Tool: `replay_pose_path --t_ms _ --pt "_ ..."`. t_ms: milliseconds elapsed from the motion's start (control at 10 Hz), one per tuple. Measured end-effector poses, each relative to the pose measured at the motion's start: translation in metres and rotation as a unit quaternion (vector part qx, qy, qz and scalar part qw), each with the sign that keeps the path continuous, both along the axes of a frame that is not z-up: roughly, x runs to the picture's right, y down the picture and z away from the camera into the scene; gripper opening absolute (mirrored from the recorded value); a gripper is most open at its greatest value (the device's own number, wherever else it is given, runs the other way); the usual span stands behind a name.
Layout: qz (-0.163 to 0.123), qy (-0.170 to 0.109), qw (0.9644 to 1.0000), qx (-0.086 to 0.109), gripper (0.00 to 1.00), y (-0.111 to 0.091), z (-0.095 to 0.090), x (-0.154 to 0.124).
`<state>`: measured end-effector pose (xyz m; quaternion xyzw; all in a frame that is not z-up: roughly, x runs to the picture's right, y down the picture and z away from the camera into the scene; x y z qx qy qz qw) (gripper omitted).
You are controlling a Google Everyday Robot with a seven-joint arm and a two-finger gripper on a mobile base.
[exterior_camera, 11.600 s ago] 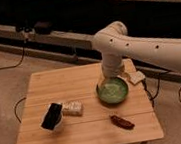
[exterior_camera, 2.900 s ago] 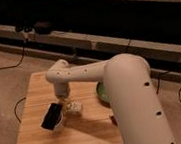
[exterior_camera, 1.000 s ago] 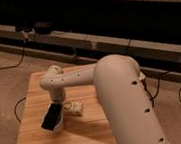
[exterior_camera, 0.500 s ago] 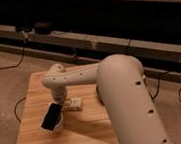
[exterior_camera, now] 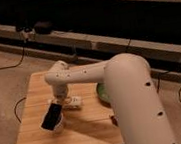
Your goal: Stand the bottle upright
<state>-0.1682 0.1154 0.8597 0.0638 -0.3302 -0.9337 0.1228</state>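
Note:
The bottle (exterior_camera: pixel 72 102), small and whitish with a pale label, lies on its side near the middle of the wooden table (exterior_camera: pixel 38 142). My gripper (exterior_camera: pixel 62 97) hangs straight down from the white wrist and sits right at the bottle's left end, touching or just over it. The wrist hides little of the gripper. The thick white arm reaches in from the lower right and covers the table's right side.
A black rectangular object (exterior_camera: pixel 51 117) stands tilted just in front and left of the bottle. A green bowl (exterior_camera: pixel 101 91) peeks out from behind the arm to the right. Cables run across the floor, and a dark shelf wall stands behind the table.
The wrist has come down far to the left and settled over the bottle's left end. The bottle still lies on its side in the same spot.

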Motion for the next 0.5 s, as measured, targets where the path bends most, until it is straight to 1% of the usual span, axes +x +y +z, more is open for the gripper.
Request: replay_pose_path --t_ms 100,200,300,400,500 --pt "0.029 -0.006 0.9995 0.01 0.22 -0.017 -0.014 0.013" --pt "0.042 -0.007 0.999 0.014 0.22 -0.024 -0.02 0.021" --pt "0.07 -0.009 0.9974 0.017 0.22 -0.033 -0.031 0.037" --pt "0.103 -0.015 0.9943 0.021 0.22 -0.041 -0.043 0.055" --pt "0.126 -0.028 0.9912 0.029 0.22 -0.049 -0.053 0.068"
